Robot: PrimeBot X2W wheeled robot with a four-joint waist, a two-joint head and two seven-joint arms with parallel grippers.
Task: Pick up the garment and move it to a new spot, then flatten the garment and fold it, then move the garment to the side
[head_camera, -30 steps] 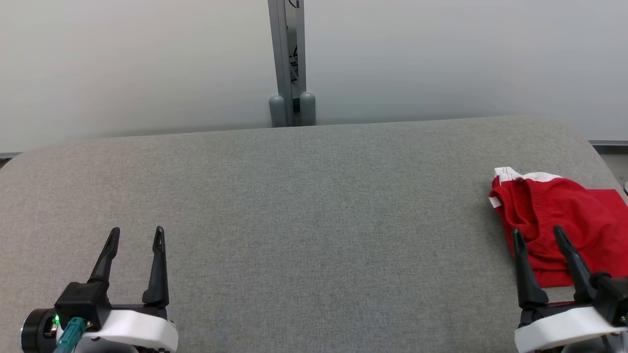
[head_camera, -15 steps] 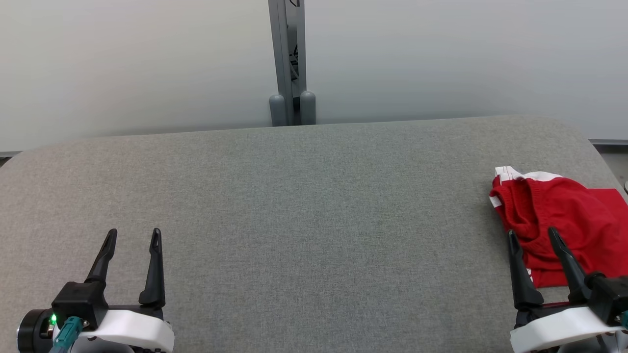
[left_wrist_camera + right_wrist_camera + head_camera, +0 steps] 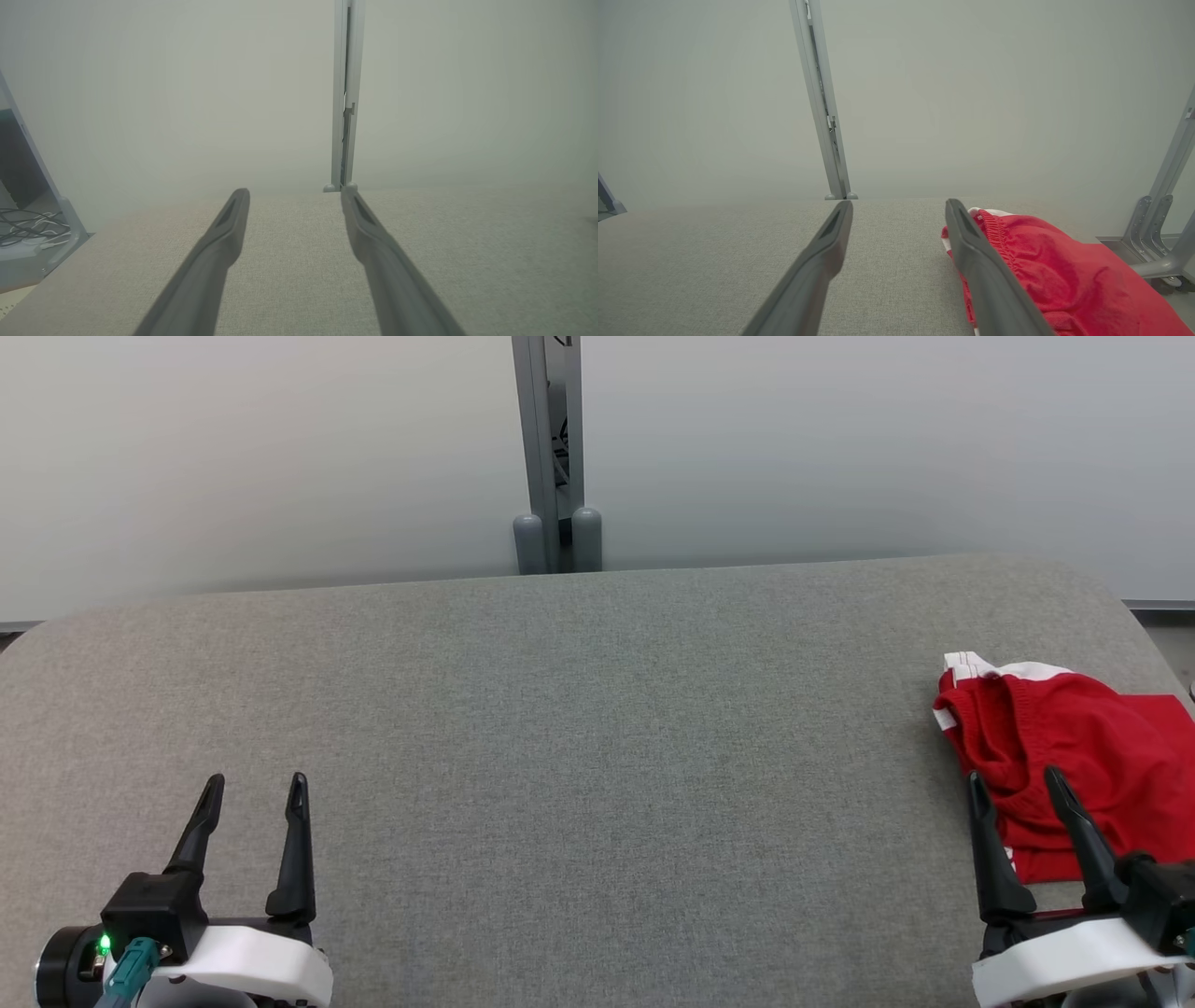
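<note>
A red garment (image 3: 1074,747) with white trim lies folded in a small bundle at the right edge of the grey padded table (image 3: 579,728). My right gripper (image 3: 1013,777) stands open just in front of it, fingertips over its near left part, holding nothing. In the right wrist view the garment (image 3: 1064,275) lies to the right of and partly behind my right gripper's (image 3: 899,205) right finger. My left gripper (image 3: 255,782) is open and empty at the table's front left; in the left wrist view the left gripper (image 3: 295,193) points over bare fabric.
A grey metal post (image 3: 551,457) stands behind the table's far edge against pale partition panels. A metal frame foot (image 3: 1157,238) stands off the table's right end. Cables (image 3: 28,224) lie on a low surface beyond the table's left end.
Both grippers shifted slightly left; the right one's tips now lie a little nearer the garment's left edge. The garment has not moved.
</note>
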